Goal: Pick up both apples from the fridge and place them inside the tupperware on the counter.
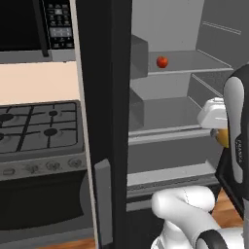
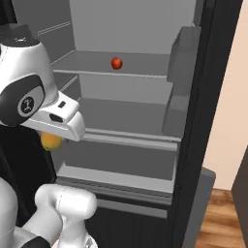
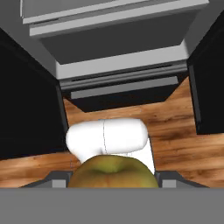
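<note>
A yellow-orange apple (image 3: pixel 113 171) sits between the fingers of my gripper (image 3: pixel 113 178), which is shut on it. The same apple (image 1: pixel 222 137) hangs under my white hand in front of the open fridge (image 1: pixel 165 112), and from the other side the apple (image 2: pixel 50 141) shows just below the hand. A red apple (image 1: pixel 162 62) rests on an upper fridge shelf, well above and behind the gripper (image 1: pixel 220 132); the right base view has this red apple (image 2: pixel 116 63) at mid-shelf. The tupperware and the counter are out of view.
The thick black fridge door (image 1: pixel 104 121) stands open at the left, between the fridge and a gas stove (image 1: pixel 39 126) with a microwave (image 1: pixel 34 24) above. Grey shelves and a lower drawer (image 2: pixel 121 160) face me. Wooden floor (image 3: pixel 175 127) lies below the hand.
</note>
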You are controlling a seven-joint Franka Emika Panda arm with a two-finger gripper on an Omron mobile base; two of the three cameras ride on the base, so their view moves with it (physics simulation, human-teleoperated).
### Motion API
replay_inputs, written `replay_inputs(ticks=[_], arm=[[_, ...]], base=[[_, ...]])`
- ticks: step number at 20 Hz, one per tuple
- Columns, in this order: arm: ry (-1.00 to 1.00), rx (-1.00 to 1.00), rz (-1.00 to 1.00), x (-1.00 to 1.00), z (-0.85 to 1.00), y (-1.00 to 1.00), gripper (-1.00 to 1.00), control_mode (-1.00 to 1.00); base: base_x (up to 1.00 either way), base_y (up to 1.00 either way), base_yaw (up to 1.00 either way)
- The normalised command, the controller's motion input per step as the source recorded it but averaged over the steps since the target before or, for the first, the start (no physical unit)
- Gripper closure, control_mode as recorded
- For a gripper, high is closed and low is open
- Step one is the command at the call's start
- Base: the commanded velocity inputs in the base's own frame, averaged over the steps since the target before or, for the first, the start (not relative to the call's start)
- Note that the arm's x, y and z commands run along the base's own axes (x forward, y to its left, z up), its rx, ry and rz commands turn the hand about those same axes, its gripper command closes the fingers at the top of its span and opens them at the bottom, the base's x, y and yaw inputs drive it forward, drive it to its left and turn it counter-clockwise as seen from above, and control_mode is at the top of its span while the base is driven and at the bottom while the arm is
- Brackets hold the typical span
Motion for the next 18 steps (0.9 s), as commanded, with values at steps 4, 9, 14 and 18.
replay_inputs(ticks=[4, 9, 14, 18], arm=[[0.0, 0.0, 0.0, 0.0, 0.0, 0.0, 1.0, 1.0], [0.0, 0.0, 0.0, 0.0, 0.0, 0.0, 1.0, 1.0], [0.0, 0.0, 0.0, 0.0, 0.0, 0.0, 1.0, 1.0], [0.0, 0.0, 0.0, 0.0, 0.0, 0.0, 1.0, 1.0]], base=[[-0.98, 0.44, 0.01], [-0.87, 0.59, 0.1], [-0.66, 0.72, 0.3], [-0.39, 0.79, 0.51]])
